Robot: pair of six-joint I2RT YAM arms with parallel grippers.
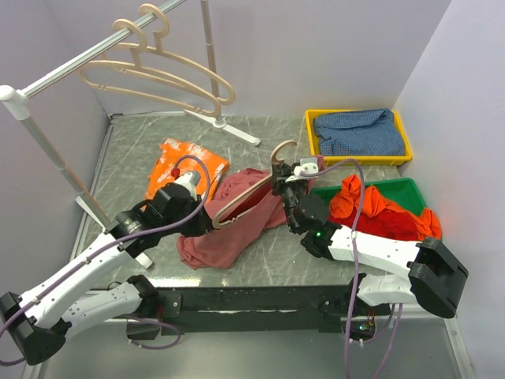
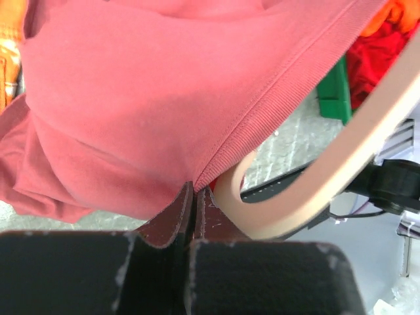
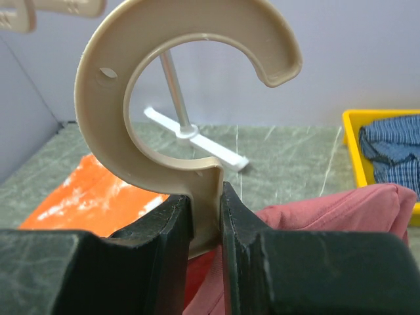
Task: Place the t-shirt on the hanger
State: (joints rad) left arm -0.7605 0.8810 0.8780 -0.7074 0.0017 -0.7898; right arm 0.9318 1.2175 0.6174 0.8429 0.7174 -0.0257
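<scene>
The dusty-rose t-shirt (image 1: pixel 237 225) lies bunched on the table between the arms. The pale beige hanger (image 1: pixel 241 201) lies partly inside it, hook (image 1: pixel 282 150) sticking up. My right gripper (image 1: pixel 278 178) is shut on the hanger's neck just below the hook, seen close in the right wrist view (image 3: pixel 207 191), with the hook (image 3: pixel 111 131) upright above the fingers. My left gripper (image 1: pixel 207 221) is shut on the t-shirt's ribbed collar edge (image 2: pixel 262 125). In the left wrist view the hanger's curved shoulder (image 2: pixel 315 190) passes just right of that gripper (image 2: pixel 195 191), under the collar.
A clothes rack rail (image 1: pixel 87 59) at the back left carries two more beige hangers (image 1: pixel 158 75); its white foot (image 1: pixel 229 126) rests on the table. An orange cloth (image 1: pixel 185 162) lies behind the shirt. A yellow bin (image 1: pixel 355 113) holds blue fabric, a green bin (image 1: pixel 406 188) a red-orange garment (image 1: pixel 379 212).
</scene>
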